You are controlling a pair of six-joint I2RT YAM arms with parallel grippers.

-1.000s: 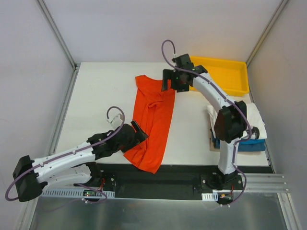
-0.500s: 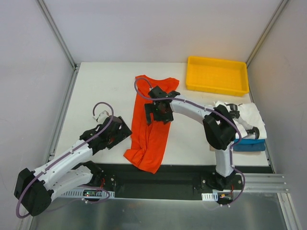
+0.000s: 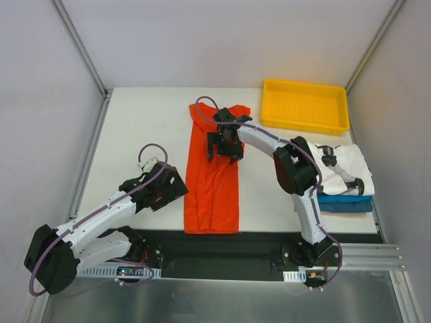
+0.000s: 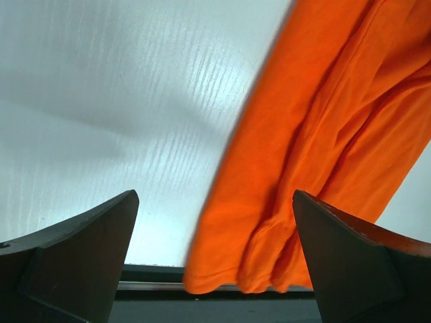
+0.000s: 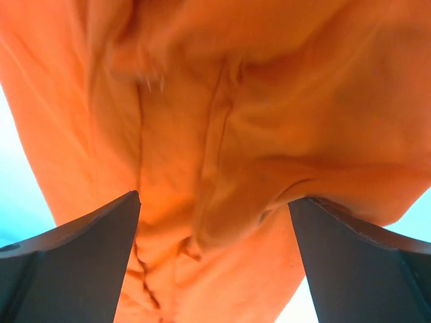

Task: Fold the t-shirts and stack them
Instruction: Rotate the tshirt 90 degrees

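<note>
Orange-red t-shirt (image 3: 213, 178), long folded strip

Bright, even light; orange-red t-shirt (image 5: 222, 134) blurred close up.

The left arm (image 3: 101, 219) stretches low from 7 o'clock toward the middle, the left gripper (image 3: 176, 190) with jaws spread wide, empty. The right arm (image 3: 269, 142) folds from 5 o'clock toward 12, the right gripper (image 3: 223, 148) facing down, jaws wide apart
</note>
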